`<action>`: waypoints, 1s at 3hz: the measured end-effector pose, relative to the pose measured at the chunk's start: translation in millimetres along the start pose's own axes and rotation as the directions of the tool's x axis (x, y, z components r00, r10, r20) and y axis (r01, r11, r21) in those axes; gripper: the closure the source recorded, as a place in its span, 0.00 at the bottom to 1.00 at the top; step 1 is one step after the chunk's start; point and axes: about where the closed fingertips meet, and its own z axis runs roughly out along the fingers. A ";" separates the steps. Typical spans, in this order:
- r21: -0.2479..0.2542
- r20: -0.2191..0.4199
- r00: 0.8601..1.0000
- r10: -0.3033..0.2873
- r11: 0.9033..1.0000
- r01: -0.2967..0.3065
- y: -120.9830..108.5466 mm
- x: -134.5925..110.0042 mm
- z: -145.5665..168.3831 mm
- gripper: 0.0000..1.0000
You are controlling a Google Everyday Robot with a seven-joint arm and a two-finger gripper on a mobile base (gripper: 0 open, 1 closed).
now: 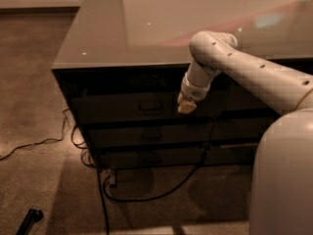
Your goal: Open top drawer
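My gripper (187,105) hangs in front of the top drawer (112,109), just under the countertop (122,38); handle (151,105) sits just beside it, leftward in view, same height; drawer front runs horizontal; can't tell if the gripper is open or closed.
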 end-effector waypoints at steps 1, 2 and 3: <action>0.002 -0.001 1.000 -0.001 1.000 0.001 0.7 -0.4 -1.7 0.81; 0.002 -0.001 1.000 -0.001 1.000 0.001 0.7 -0.4 -1.7 0.58; 0.000 0.019 1.000 -0.006 1.000 0.006 0.4 -0.8 1.6 0.35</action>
